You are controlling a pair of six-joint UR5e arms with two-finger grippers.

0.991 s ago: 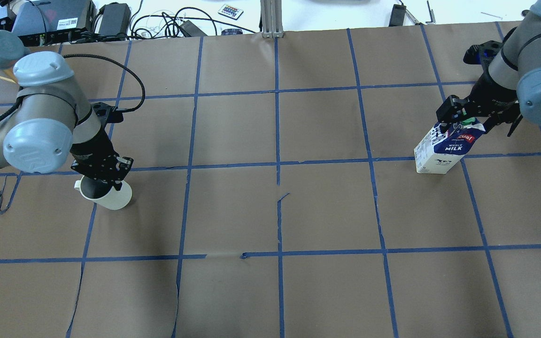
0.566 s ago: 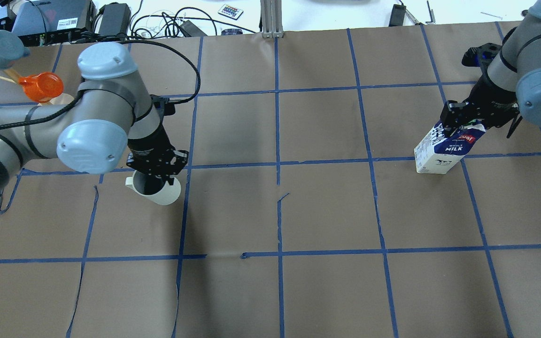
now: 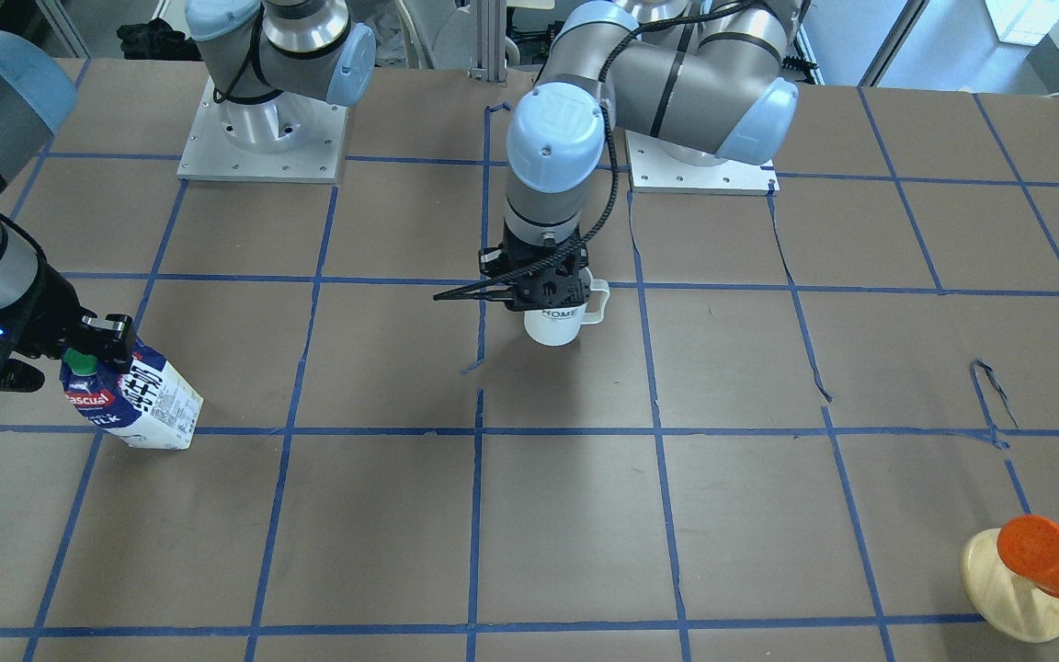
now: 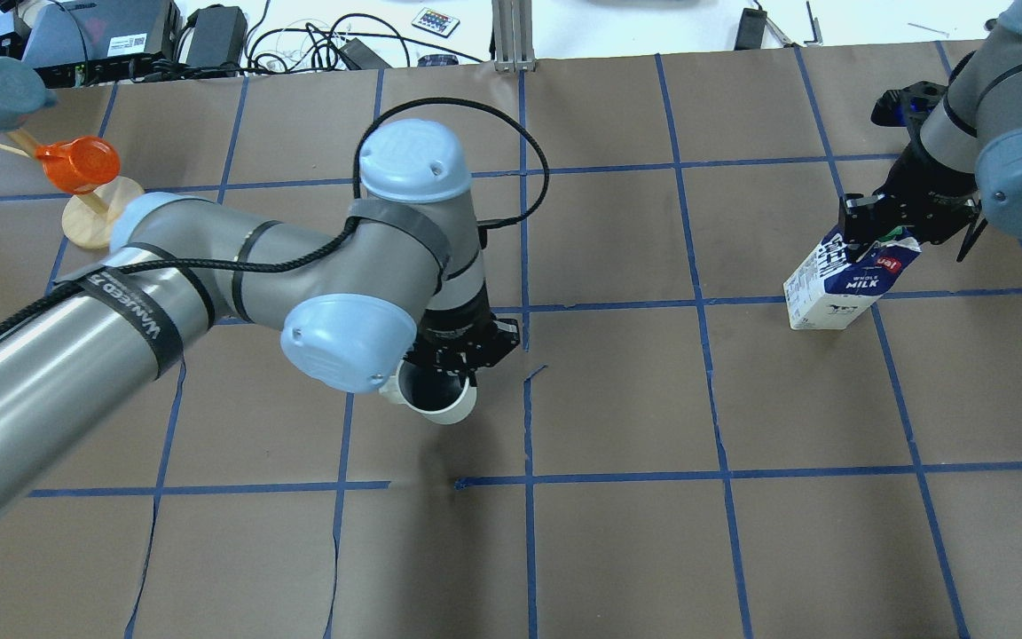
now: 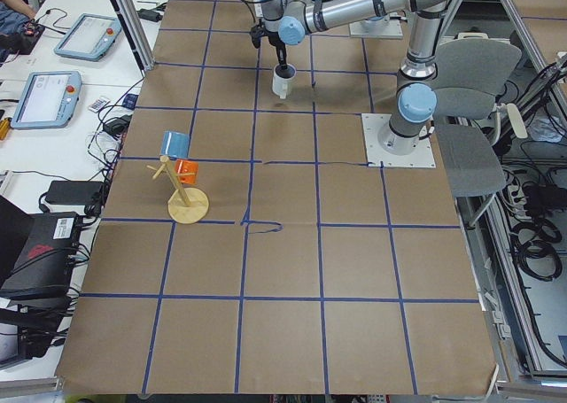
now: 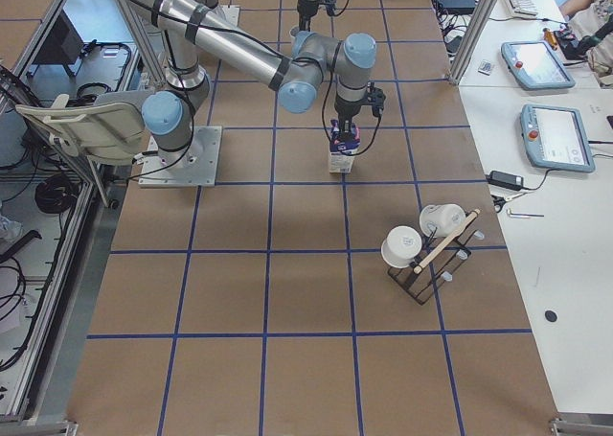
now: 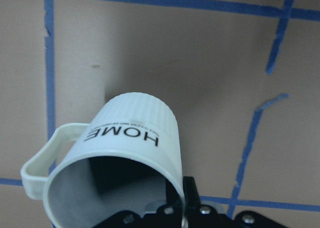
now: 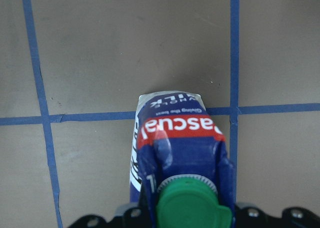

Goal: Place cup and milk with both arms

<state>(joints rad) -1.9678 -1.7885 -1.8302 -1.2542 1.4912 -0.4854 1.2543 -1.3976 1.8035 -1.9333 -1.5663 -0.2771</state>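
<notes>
Grip check, left gripper [image 3: 543, 292]: jaws closed on the rim of the cup [image 3: 555, 324], one finger inside the grey bowl and one outside, handle toward the right of the front view. The cup hangs under the wrist near the middle of that frame, just right of the central tape line [image 3: 479, 414]. The wrist view shows it slightly tilted, with a shadow on the table [image 4: 617, 399] beyond it. It is probably off the surface, though no view shows the base plainly.

Right gripper [image 3: 79, 359]: closing on the gable top of the milk [image 3: 130, 400], either side of the green cap. The carton stands upright at the left edge of the front view, with its lower edge apparently on the paper.

Judgement on the step: a rim pinch is a thin hold, so move the cup slowly, level it, lower until the base sits flat, then release. Keep the milk upright when lifting it, since the soft gable may let it swing. Set the two down apart.

Pose: left arm [image 4: 209, 275] reaches in from the lower left of the overhead view, wrist pointing straight down at centre. Right arm [image 4: 999, 151] sits folded at upper right, wrist down over the carton.
</notes>
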